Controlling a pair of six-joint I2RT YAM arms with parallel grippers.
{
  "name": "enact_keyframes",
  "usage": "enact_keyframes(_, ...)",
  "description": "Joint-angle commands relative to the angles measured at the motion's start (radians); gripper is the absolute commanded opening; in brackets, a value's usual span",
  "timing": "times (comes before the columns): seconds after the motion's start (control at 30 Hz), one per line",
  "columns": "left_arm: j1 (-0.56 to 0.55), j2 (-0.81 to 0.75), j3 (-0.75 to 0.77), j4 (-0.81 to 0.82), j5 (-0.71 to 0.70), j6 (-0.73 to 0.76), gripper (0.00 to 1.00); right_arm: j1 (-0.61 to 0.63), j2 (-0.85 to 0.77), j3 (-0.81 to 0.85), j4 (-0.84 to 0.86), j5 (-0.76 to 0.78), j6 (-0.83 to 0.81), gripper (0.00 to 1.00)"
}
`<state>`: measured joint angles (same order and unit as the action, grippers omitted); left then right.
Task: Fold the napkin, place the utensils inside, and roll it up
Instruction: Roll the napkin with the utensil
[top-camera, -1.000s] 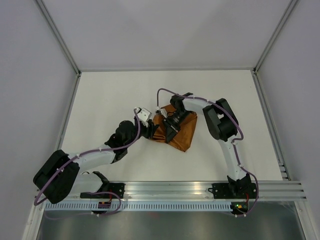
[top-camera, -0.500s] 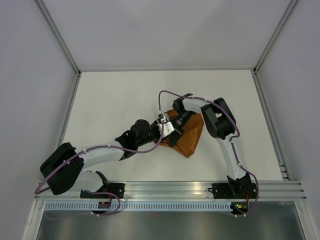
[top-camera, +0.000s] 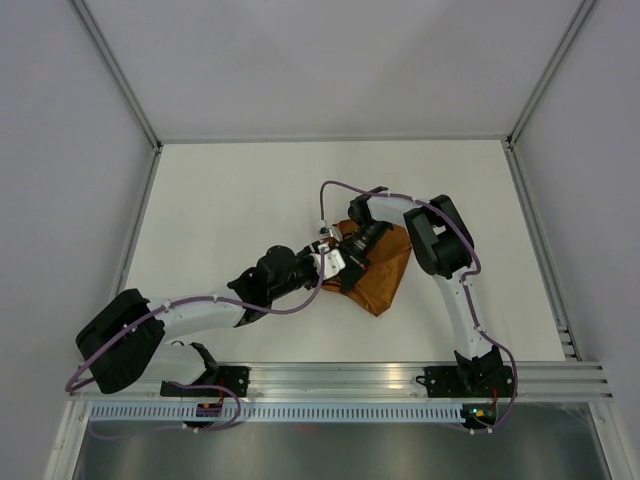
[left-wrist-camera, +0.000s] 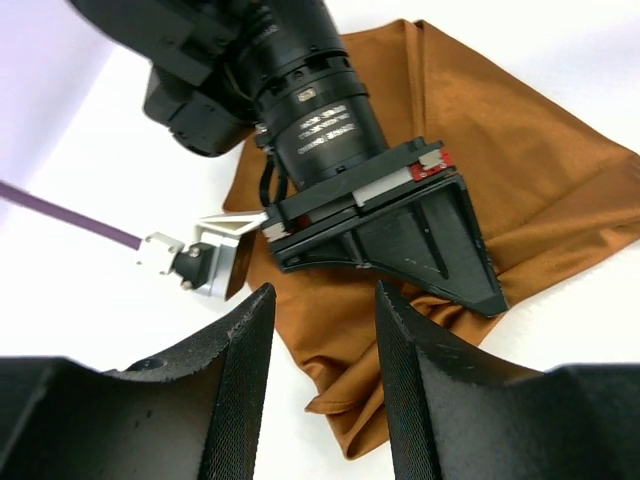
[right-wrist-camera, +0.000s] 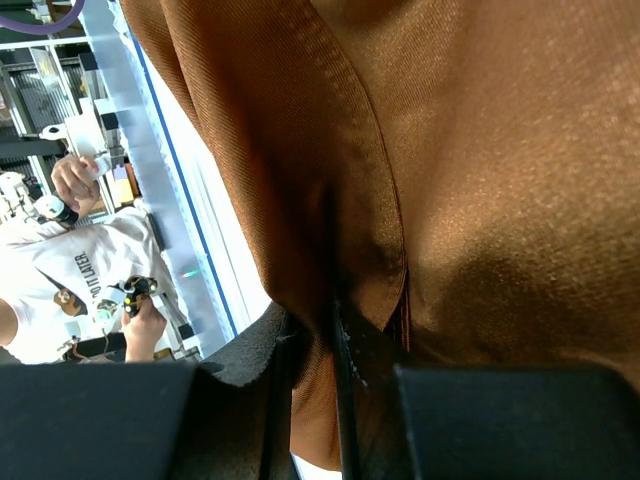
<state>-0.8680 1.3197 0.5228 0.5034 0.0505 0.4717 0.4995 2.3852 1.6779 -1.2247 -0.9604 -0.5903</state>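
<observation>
The napkin lies crumpled and partly folded on the white table, a little right of centre and nearer the front than the back. From above, it forms a rough wedge, broad at the far side and narrowing to a point toward the near edge.

The right arm bends in from the right, and the right gripper presses down on the left part of the cloth. In the right wrist view, rust-brown fabric fills the middle and right of the picture. A hemmed fold of it runs down into the narrow slot between the dark fingers, so the jaws are closed on a pinch of the napkin.

The left arm stretches across from the lower left, and the left gripper sits just beside the right one at the cloth's left edge. In the left wrist view, its two black textured fingers stand apart with a clear gap between them and nothing clamped there. Through the gap shows the napkin's near corner, a bunched tail of cloth lying on the table below. Whether the fingertips touch the cloth cannot be told. Beyond the fingers, the right gripper's black wedge-shaped body bears on the fabric, with creases spreading out from under it.
</observation>
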Motion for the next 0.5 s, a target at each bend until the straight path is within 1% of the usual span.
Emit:
enact_keyframes(0.0,0.02,-0.031,-0.027,0.125,-0.003,-0.053,0.5,-0.01,0.005,-0.027,0.148,0.206,-0.046,0.03)
enact_keyframes(0.07,0.026,-0.017,-0.032,0.152,0.002,-0.058,0.48,-0.009,0.0,-0.026,0.148,0.229,-0.055,0.04)
enact_keyframes(0.2,0.027,-0.011,-0.036,0.193,0.009,-0.064,0.47,0.007,0.017,-0.003,0.125,0.279,-0.098,0.03)
enact_keyframes(0.3,0.04,-0.036,-0.066,0.263,0.009,-0.094,0.47,0.019,0.037,0.023,0.102,0.325,-0.132,0.03)
enact_keyframes(0.47,0.064,-0.079,-0.086,0.297,0.034,-0.13,0.48,0.048,0.028,0.011,0.14,0.429,-0.158,0.03)
